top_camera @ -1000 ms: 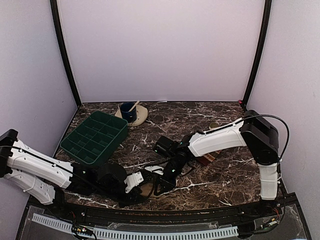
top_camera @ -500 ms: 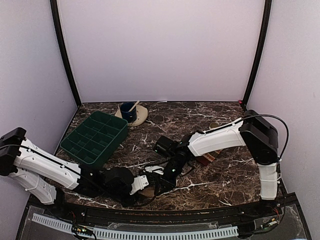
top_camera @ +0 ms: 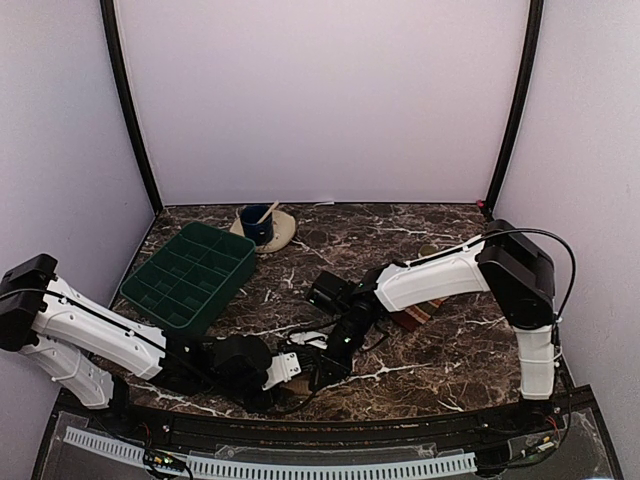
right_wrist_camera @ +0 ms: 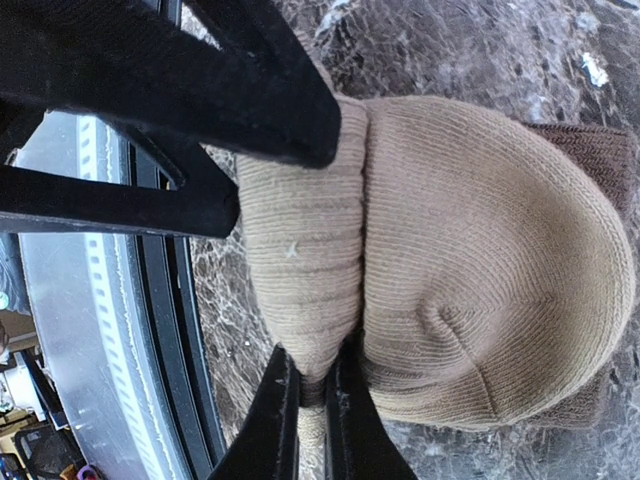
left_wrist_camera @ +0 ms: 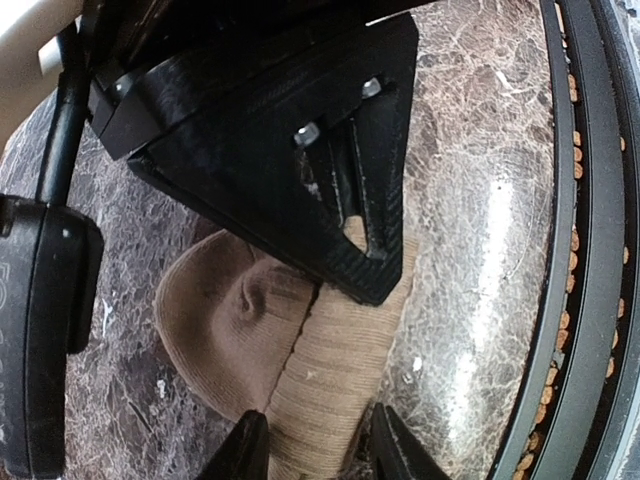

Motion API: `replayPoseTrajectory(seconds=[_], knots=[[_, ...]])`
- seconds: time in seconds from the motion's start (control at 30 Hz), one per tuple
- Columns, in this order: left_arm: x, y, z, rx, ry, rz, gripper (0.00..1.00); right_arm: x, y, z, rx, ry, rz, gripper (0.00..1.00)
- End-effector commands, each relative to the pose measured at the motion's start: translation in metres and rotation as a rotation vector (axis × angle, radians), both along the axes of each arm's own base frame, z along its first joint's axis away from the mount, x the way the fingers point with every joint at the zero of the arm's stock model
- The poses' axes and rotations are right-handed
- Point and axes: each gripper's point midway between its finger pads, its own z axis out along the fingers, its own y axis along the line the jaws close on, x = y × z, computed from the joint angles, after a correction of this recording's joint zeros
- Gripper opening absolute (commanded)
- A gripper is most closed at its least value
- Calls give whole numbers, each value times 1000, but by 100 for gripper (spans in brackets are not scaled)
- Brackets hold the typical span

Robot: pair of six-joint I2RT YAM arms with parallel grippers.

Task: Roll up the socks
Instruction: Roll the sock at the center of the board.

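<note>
The plain tan sock [left_wrist_camera: 300, 360] lies bunched on the marble near the front edge, mostly hidden under both grippers in the top view. In the right wrist view it [right_wrist_camera: 480, 270] is a rounded bundle with a ribbed cuff, and dark brown knit shows beneath it. My right gripper [right_wrist_camera: 312, 400] is shut, pinching the cuff fabric; it also shows in the top view [top_camera: 322, 367]. My left gripper [left_wrist_camera: 320, 452] is open, its fingertips [left_wrist_camera: 245, 450] straddling the ribbed cuff; it also shows in the top view [top_camera: 298, 370]. The striped sock [top_camera: 418, 316] lies under the right forearm.
A green compartment tray [top_camera: 190, 275] stands at the left. A blue cup with a spoon sits on a tan saucer [top_camera: 258, 226] at the back. The black front rail [left_wrist_camera: 580, 300] runs close beside the sock.
My left arm has slid right along the front edge, bringing its gripper up to the tan sock beside the right gripper. The right arm has barely moved.
</note>
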Motion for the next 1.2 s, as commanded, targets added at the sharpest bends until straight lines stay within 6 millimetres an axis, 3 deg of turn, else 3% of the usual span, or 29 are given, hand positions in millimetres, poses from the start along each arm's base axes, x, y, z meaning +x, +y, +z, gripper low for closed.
replayPoseTrajectory(seconds=[0.0,0.4,0.5,0.77,1.0,1.17], knots=[[-1,-12,9,-22,-23,-44,37,-3,-16,-20,-95,24,0,2],[-7,-15,-4,16,10,-84,36,-3,-14,-19,-93,27,3,2],[-7,-14,-8,32,15,-80,30,-4,-15,-20,-95,29,3,2],[-9,-9,-16,67,42,-63,0,-2,-15,-21,-96,27,0,2],[-11,-4,-22,90,72,-37,0,-1,-17,-21,-93,30,-6,9],[-14,-2,-22,84,101,-22,0,-2,-18,-20,-82,33,-13,21]])
